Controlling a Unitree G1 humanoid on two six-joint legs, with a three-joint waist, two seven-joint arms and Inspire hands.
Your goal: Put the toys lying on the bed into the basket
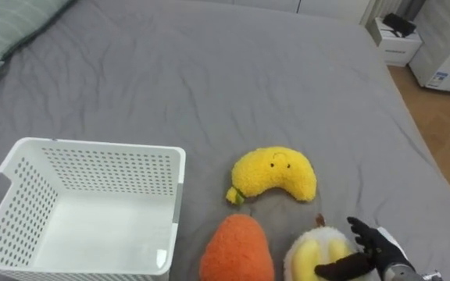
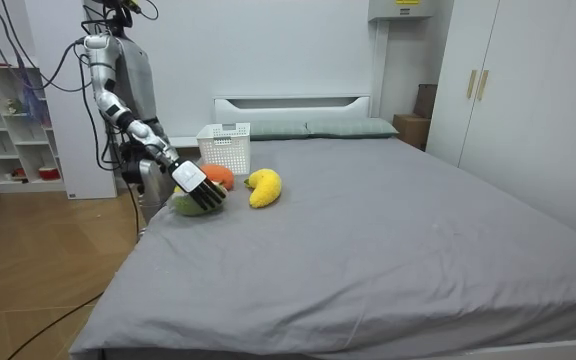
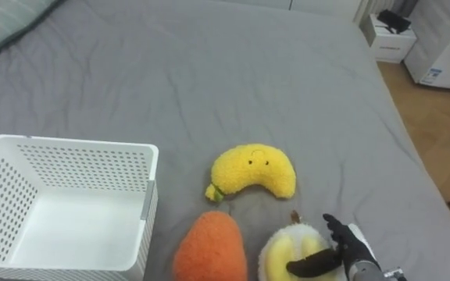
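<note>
Your right hand [image 1: 377, 250] is the closest thing, down at the bottom right of the eye views. It's spread open on the round yellow-and-white plush toy [image 1: 315, 254]: thumb laid across the top, fingers fanned along the toy's right edge, not clamped round it as far as I can see. Just left of that toy, pretty much touching it, is the orange plush toy [image 1: 237, 251]. A bit farther up the bed [image 1: 209, 70] sits the yellow banana-shaped plush [image 1: 276, 173] with the little face, near the other two but apart from them. Off to the left is the white perforated basket [image 1: 108, 168], sitting on the grey sheet with none of the toys in it, so all three are on the bed. Way up in the far left corner you've got a green striped pillow [image 1: 6, 23], and past the far right corner a small white cabinet [image 1: 397, 48] on the wooden floor [image 1: 444, 125]. In the room view the robot stands at the bedside on the room view's left, reaching down to the toys.
</note>
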